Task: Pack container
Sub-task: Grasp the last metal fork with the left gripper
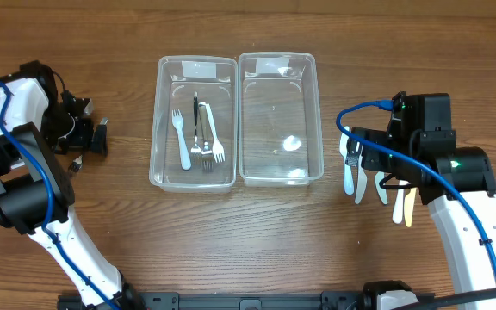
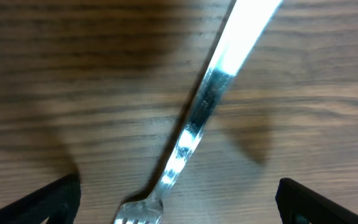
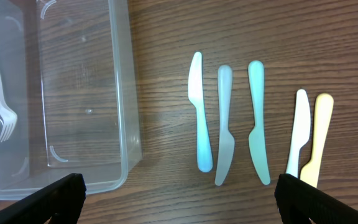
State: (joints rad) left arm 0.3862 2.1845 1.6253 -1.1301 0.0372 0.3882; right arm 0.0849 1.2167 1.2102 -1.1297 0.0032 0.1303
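The likeliest slip is at the left of the overhead frame. The left pincer (image 1: 89, 138) is spread wide over a loose fork (image 2: 194, 124) lying flat on the desk (image 1: 248, 245). Its shiny handle runs slantwise across the gap between the fingers, so closing on it may twist it or skid it away rather than lift it.

At the right of the frame the right pincer (image 3: 179, 199) is also spread and holding nothing, above a row of knives (image 3: 224, 124). They lie close together. The white knife (image 3: 299, 134) and the cream knife (image 3: 316, 143) are just beside each other, perhaps touching, so a grab there could catch two or knock the neighbour askew. A knife could also land among the forks, which would spoil the sorting that seems intended.

Counted:
- Two clear containers stand side by side in the middle of the frame.
- The left-hand container (image 1: 156, 146) already holds forks (image 1: 182, 138) — three or four, though they overlap too much to be sure.
- The right-hand container (image 1: 319, 120) is bare.
- One loose fork is still outside.
- Five knives are on the desk, none of them packed yet.
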